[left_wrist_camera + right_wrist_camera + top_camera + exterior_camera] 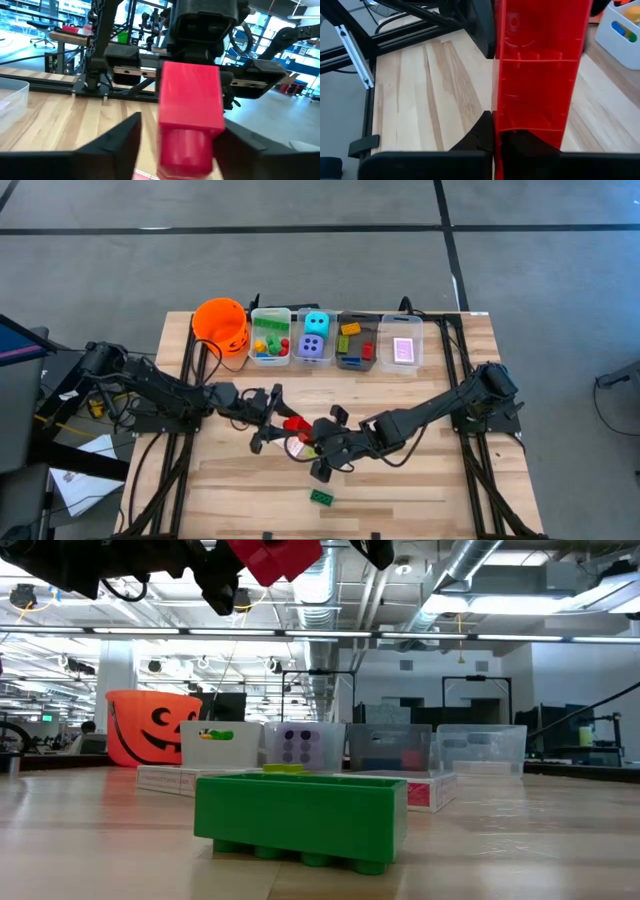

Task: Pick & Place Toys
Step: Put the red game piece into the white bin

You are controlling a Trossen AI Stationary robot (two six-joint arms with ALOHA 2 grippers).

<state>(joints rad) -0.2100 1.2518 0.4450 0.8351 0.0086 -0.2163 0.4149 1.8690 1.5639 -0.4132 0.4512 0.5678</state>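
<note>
The right gripper (322, 442) held the red brick (295, 423) clamped above mid-bench (420, 480), apparently offering it for handover. The left gripper (268, 420) stood wide on both sides of it, not closed. A green brick (322, 497) lay near the front edge, unsorted.

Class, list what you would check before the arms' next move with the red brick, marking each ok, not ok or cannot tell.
1. Right gripper shut on the red brick: ok.
2. Brick lifted off the table: ok.
3. Left gripper open, fingers either side of the brick: ok.
4. Left fingers touching the brick: cannot tell.
5. Green brick lies on the table, apart from both grippers: ok.
</note>
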